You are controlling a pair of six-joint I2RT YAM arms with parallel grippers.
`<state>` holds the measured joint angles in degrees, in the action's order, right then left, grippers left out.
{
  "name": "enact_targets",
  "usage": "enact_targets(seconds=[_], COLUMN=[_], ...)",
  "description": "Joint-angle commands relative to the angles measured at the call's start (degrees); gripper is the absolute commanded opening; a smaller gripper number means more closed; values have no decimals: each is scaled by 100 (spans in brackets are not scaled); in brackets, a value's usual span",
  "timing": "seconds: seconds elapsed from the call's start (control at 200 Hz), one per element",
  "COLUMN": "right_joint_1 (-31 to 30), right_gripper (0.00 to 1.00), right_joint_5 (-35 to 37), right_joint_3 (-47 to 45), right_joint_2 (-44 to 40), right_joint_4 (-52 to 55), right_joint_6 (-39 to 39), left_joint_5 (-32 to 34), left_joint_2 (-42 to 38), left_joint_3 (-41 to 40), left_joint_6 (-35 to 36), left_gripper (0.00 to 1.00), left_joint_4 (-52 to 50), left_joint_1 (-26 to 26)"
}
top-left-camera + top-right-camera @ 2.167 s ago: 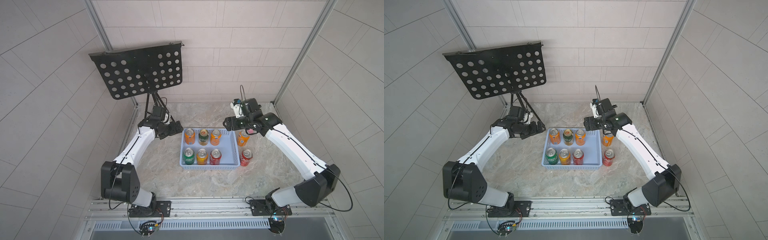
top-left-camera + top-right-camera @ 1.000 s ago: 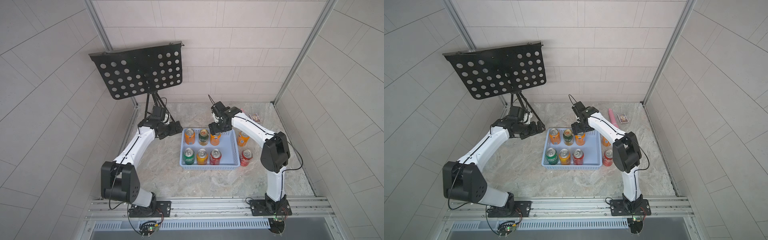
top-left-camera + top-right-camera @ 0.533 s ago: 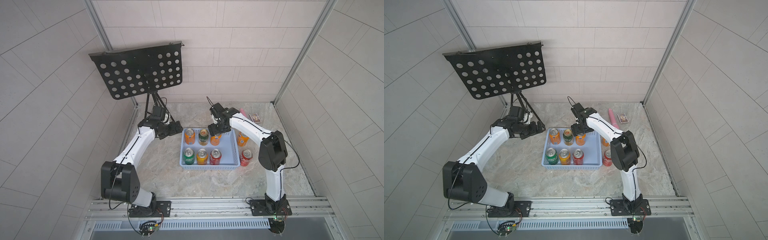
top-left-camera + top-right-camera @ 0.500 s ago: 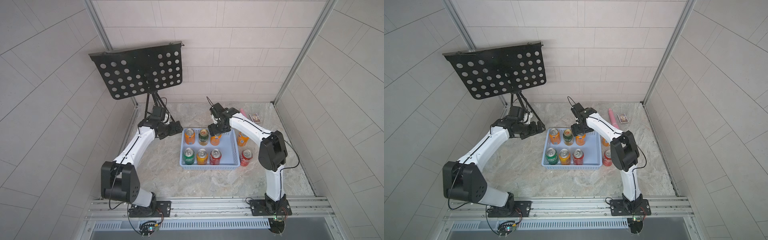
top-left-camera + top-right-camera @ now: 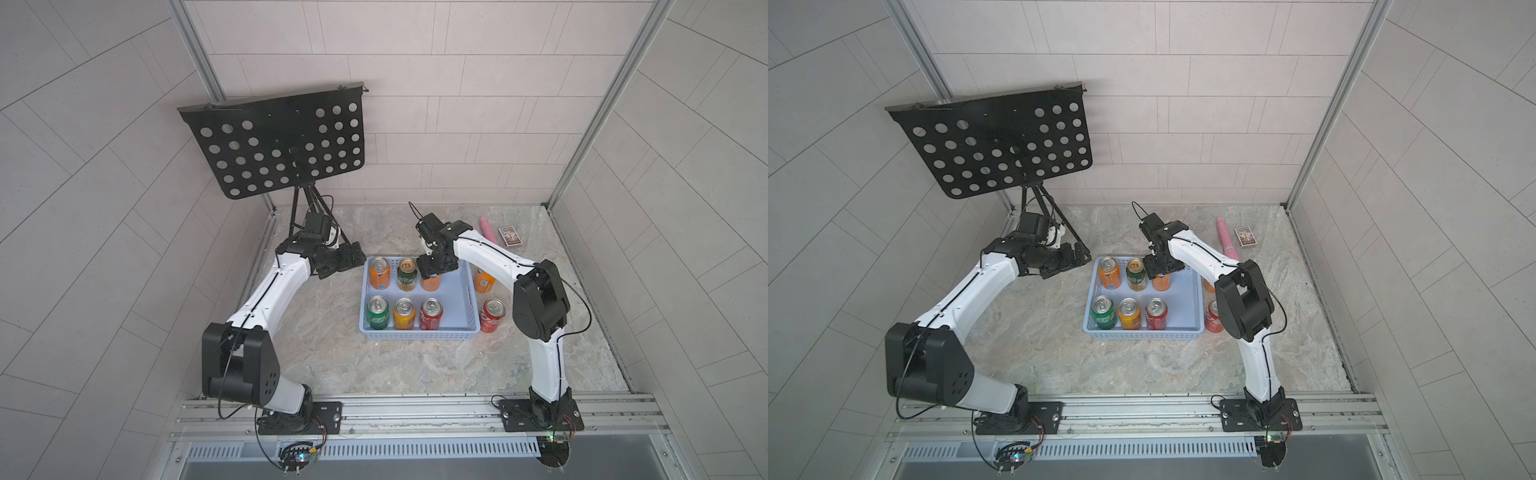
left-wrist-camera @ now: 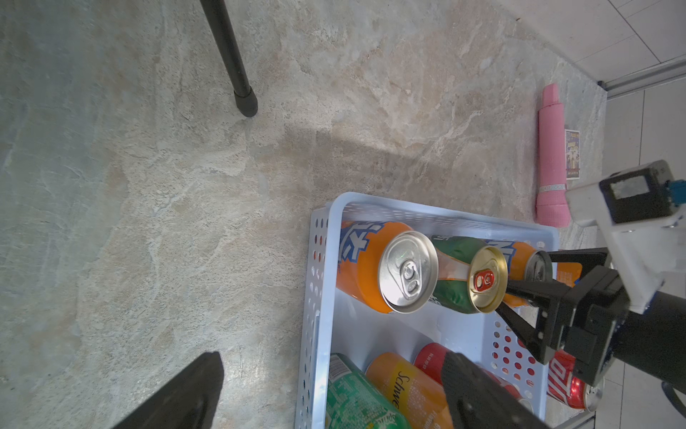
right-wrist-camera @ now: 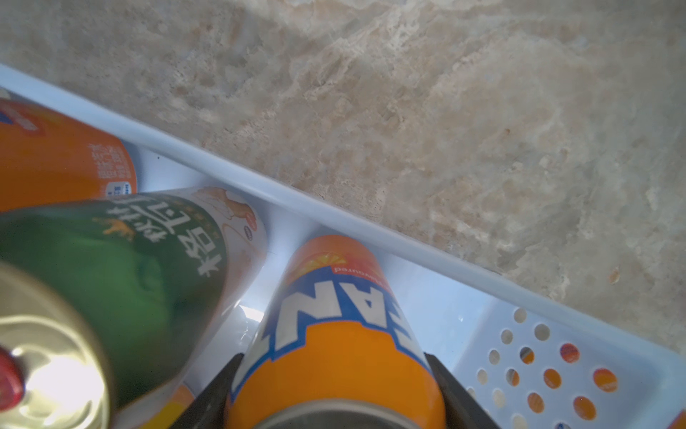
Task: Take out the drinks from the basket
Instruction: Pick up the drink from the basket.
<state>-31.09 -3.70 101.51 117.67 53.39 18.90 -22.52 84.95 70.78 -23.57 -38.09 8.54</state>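
The light-blue basket (image 5: 419, 334) (image 5: 1142, 333) holds several drinks. Its back row has an orange can (image 5: 379, 272), a dark green-gold can (image 5: 407, 274) and another orange can (image 5: 431, 283) (image 7: 334, 364). My right gripper (image 5: 432, 271) (image 7: 334, 393) is shut on this last can, with a finger on each side. In front stand a bright green can (image 5: 377, 312), a yellow-orange can (image 5: 404, 313) and a red can (image 5: 431, 313). An orange can (image 5: 483, 280) and a red can (image 5: 492, 316) stand outside on the right. My left gripper (image 5: 353, 257) (image 6: 330, 390) hangs open at the basket's back left corner.
A black perforated music stand (image 5: 282, 145) rises at the back left, with one leg's foot (image 6: 243, 98) on the marble near my left arm. A pink tube (image 5: 487, 228) and a small card pack (image 5: 510, 236) lie at the back right. Tiled walls enclose three sides.
My right arm swung from beside the basket to over its back row, and its fingers closed on the orange can there. The left arm has not moved.
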Motion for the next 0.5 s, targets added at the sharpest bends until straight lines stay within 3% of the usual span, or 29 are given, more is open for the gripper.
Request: enact_targets(seconds=[0.0,0.21,0.495], right_joint_1=[-12,-13,41], right_gripper=[60,40,33], right_joint_5=[168,243,245], right_joint_3=[-83,2,166], right_joint_2=[-76,-332,-933], right_joint_4=[146,237,428], right_joint_6=[36,27,46], left_joint_5=[11,15,20], left_joint_2=[-124,-126,-134], left_joint_3=[23,23,22], left_joint_6=[25,28,19], left_gripper=[100,100,100], left_joint_4=[-111,-111,-111], left_joint_1=[5,1,0])
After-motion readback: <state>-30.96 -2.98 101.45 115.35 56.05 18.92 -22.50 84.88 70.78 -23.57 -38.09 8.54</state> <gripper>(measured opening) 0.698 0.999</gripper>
